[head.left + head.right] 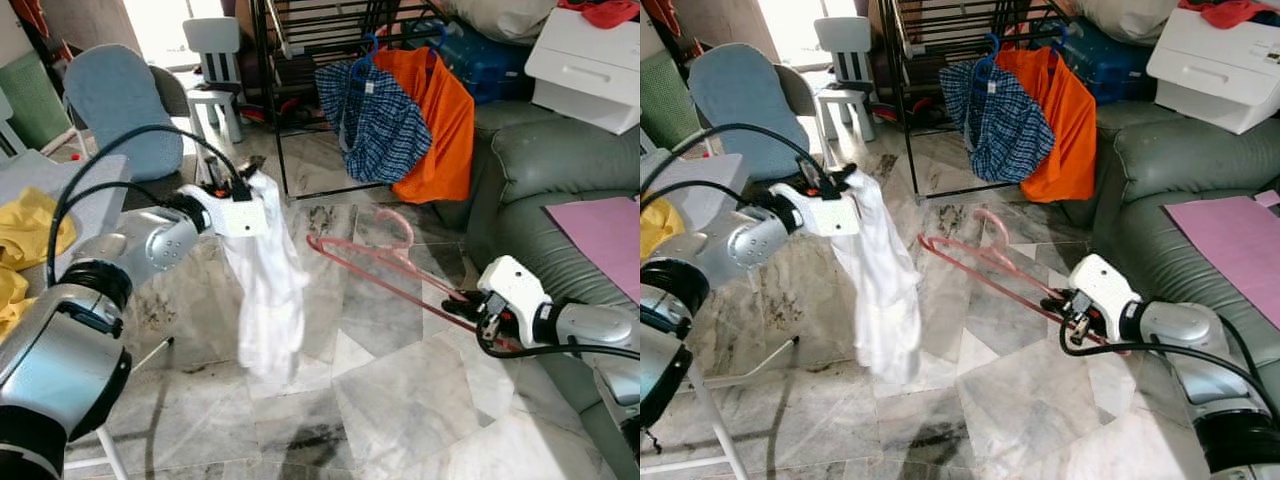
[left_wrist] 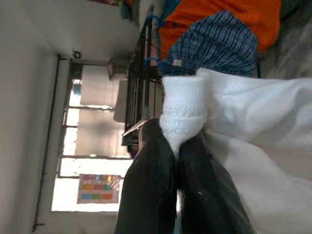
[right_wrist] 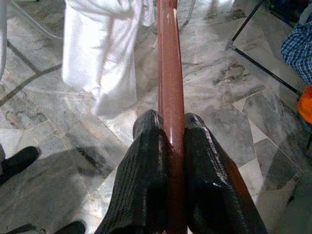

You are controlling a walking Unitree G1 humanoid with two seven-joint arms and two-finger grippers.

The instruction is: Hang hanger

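A white garment (image 1: 265, 290) hangs down from my left gripper (image 1: 240, 182), which is shut on its collar edge (image 2: 181, 117) at chest height over the marble floor. My right gripper (image 1: 462, 302) is shut on one end of a pink hanger (image 1: 365, 262); the bar (image 3: 169, 73) runs out between the fingers (image 3: 146, 161) toward the garment. The hanger is held low and roughly level, its hook (image 1: 398, 225) pointing away from me. A black clothes rack (image 1: 300, 40) stands behind, with a blue checked shirt (image 1: 380, 120) and an orange garment (image 1: 440, 125) hanging on it.
A green sofa (image 1: 540, 170) with a pink sheet (image 1: 605, 235) lies on the right, a white drawer box (image 1: 590, 55) above it. A blue chair (image 1: 115, 100) and a small white chair (image 1: 215, 70) stand back left. Yellow cloth (image 1: 30, 230) lies on a surface left. Black shoes (image 3: 19, 161) stand near.
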